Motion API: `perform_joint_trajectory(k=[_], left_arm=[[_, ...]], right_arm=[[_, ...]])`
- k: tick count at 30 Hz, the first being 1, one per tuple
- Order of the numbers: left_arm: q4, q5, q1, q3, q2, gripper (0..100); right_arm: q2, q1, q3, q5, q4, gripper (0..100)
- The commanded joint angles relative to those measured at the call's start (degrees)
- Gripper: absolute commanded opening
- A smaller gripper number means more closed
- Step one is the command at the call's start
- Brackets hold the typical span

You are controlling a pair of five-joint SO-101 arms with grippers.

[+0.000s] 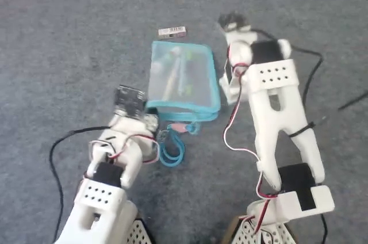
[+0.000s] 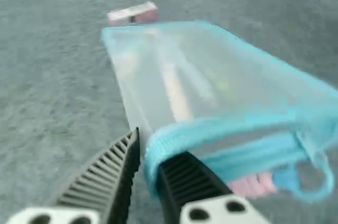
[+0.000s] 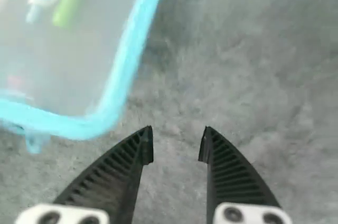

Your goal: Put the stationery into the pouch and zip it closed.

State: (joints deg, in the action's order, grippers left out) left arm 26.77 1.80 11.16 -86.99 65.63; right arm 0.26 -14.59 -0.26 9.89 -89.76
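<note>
My bench (image 1: 69,54) is covered in grey carpet. On it in front of me lies the clear, blue-edged pouch (image 1: 183,80), its blue loop (image 1: 171,152) trailing toward me. A small pink-and-white block (image 1: 172,31) lies just beyond its far edge.

Bare carpet (image 1: 69,54) left of the pouch (image 1: 183,80); eraser (image 1: 172,31) just beyond it

Pouch (image 1: 184,80) on carpet (image 1: 57,54), stationery (image 1: 172,80) apparently inside, small box (image 1: 172,31) just behind it
</note>
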Motion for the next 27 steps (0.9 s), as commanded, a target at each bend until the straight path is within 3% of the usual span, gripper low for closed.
perform_joint_trajectory(k=[1,8,16,24,27], left_arm=[[-1.7,-4.5,7.6,-0.3,0.8,2],[11.4,-5.2,9.8,5.3,0.9,26],[25.5,-5.9,8.0,14.1,0.9,26],[22.8,-13.2,-10.5,17.6,0.9,26],[15.5,-12.8,-16.2,19.1,0.4,26]], right_arm=[[-3.9,2.3,7.1,-0.7,6.5,14.1],[-3.9,6.0,8.1,-1.4,6.2,14.1],[-3.6,6.0,8.0,-1.4,6.2,14.1],[-3.8,6.0,8.2,-1.5,6.0,14.1],[-3.6,6.0,8.4,-1.5,5.9,14.1]])
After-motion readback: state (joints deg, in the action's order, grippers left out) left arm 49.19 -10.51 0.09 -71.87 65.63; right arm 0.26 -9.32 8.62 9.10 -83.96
